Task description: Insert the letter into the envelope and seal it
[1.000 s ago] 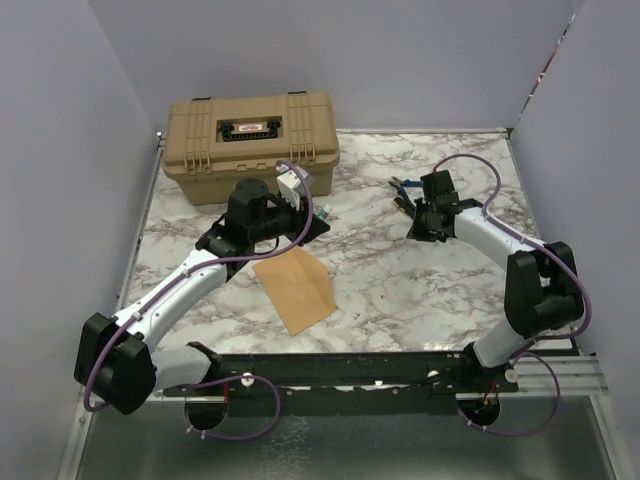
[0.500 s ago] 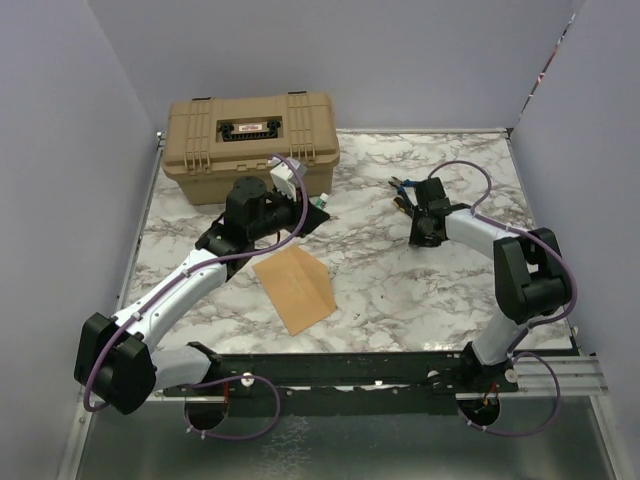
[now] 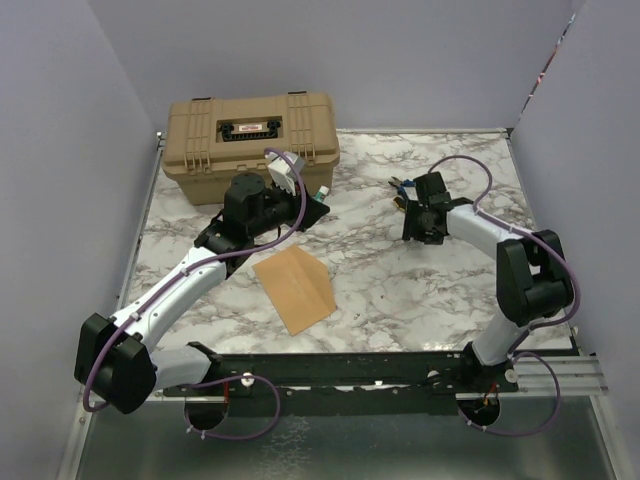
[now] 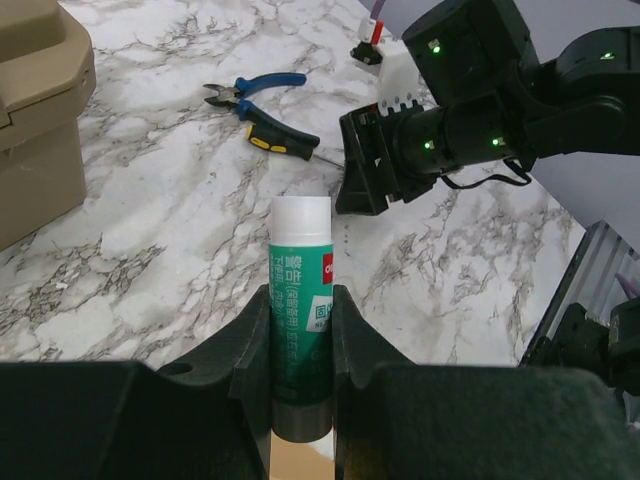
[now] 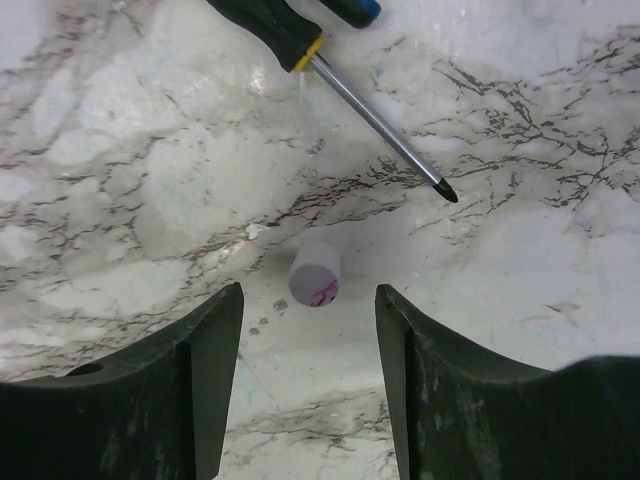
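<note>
Envelope point(image 3: 292, 290) lies flat on the marble table point(image 3: 400, 290), just ahead of the arm bases and nearer the left arm. No separate letter shows; it may already be inside, though the top view is too coarse to say, or to read how the flap sits.

Beyond it, the left gripper point(image 4: 300, 312) hangs above the table with its fingers pinching a green glue stick point(image 4: 300, 270), white end pointing away. Farther right, the right gripper point(image 5: 310, 298) hovers low with fingers spread, a small white cap point(image 5: 315, 272) lying untouched between them. A screwdriver point(image 5: 370, 110) and blue-handled pliers point(image 4: 250, 100) lie just past it; the tan case point(image 3: 250, 135) sits at the back.

Nothing pins the envelope, so I judge that pressing the stick on the flap could drag or crumple it, or smear glue off the flap.
</note>
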